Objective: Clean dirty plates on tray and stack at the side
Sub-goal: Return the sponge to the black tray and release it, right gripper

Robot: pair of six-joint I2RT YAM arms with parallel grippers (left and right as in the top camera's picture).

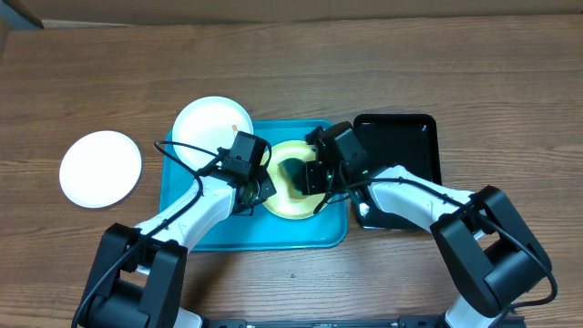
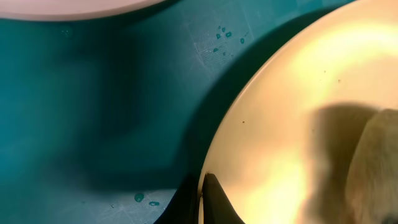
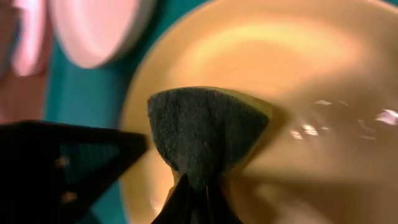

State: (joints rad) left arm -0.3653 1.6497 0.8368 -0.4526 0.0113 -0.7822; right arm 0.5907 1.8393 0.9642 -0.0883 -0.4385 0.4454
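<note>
Pins the left rim of the pale yellow-green round plate (image 1: 284, 208) with the left gripper (image 2: 203, 186), its fingers (image 2: 217, 205) shut tight on the edge, seemingly to stop the plate sliding under the scrub. Presses a dark green scouring sponge (image 3: 205, 130), folded and clamped in the closed right gripper (image 3: 196, 199), down onto the middle of that same plate.

Holds the plate flat inside the large turquoise-blue rectangular plastic tray (image 1: 282, 235), right of centre, apparently to contain drips within the raised rim. Shows one white round plate (image 1: 209, 128) over the tray's far left corner, partly past the rim, near the yellow-green one but apart from it. Shows a second white round plate (image 1: 100, 169) alone on the brown wooden table (image 1: 410, 55), well left of the tray, by the look of it the start of the stack at the side. Places the smaller glossy black tray (image 1: 405, 137) just beside the turquoise one on the right, handy for putting the sponge down.

Crowds both wrists over the one plate, close together, with little slack between. Offers free tabletop to the left and beyond both trays. Hems in the right arm with the black tray's edge. Calls, in all likelihood, for short strokes, to avoid shoving the plate into the tray wall or knocking the left fingers.
</note>
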